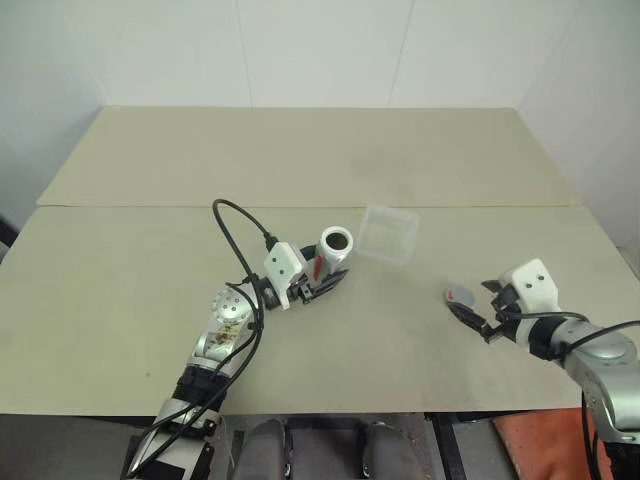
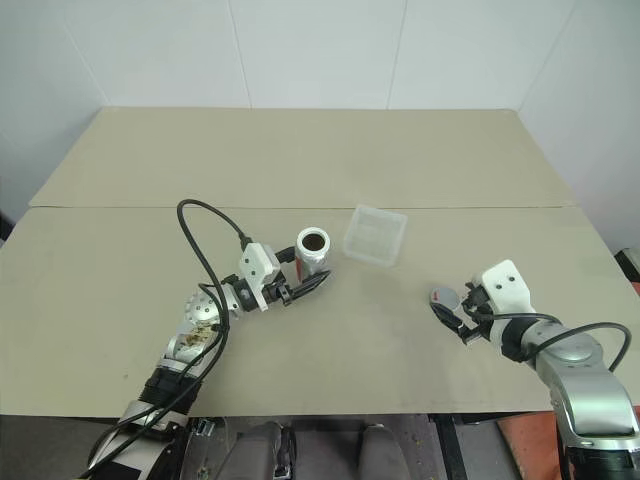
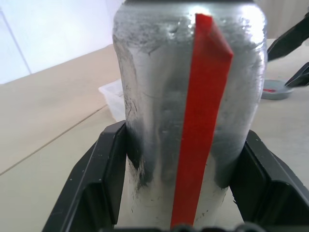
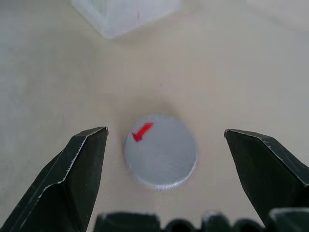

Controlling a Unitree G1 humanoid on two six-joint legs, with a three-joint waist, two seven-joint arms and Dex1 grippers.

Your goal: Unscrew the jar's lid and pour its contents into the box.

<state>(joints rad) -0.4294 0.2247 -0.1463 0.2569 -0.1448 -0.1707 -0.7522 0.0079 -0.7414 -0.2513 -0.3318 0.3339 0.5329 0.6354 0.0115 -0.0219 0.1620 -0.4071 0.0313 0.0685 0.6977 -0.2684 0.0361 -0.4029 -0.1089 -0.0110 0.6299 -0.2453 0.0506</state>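
Note:
My left gripper is shut on the jar, gripping its lower body. The jar is silvery-clear with a red stripe and stands roughly upright just left of the box. Its mouth is open, and the dark contents show inside. The box is a clear shallow tray resting on the table beside the jar. The grey lid, marked with a small red arrow, lies flat on the table at the right. My right gripper is open, its fingers standing on either side of the lid without touching it.
A beige table with a seam across it carries everything. A black cable loops up from my left wrist. White walls stand behind the table's far edge.

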